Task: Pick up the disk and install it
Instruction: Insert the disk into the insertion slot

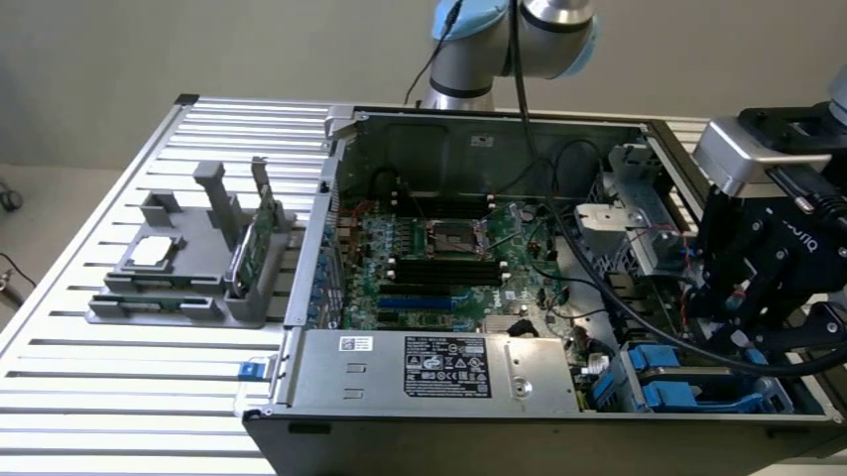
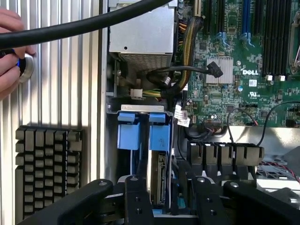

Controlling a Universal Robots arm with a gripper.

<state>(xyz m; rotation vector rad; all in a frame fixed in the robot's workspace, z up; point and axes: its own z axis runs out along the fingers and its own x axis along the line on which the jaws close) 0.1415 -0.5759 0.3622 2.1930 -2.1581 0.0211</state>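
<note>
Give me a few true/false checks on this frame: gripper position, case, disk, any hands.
1. The gripper is over the drive-bay corner of the case, at the exterior view's right. True.
2. The case is closed up. False: its side is open and the motherboard is exposed.
3. A person's hand is at the slatted table beside the case. True: it rests on a round button there.
4. The disk sits in the gray fixture on the table. False: the fixture holds a small chip and a green card. The disk, in its blue frame, stands on edge in the bay right under the gripper.
</note>
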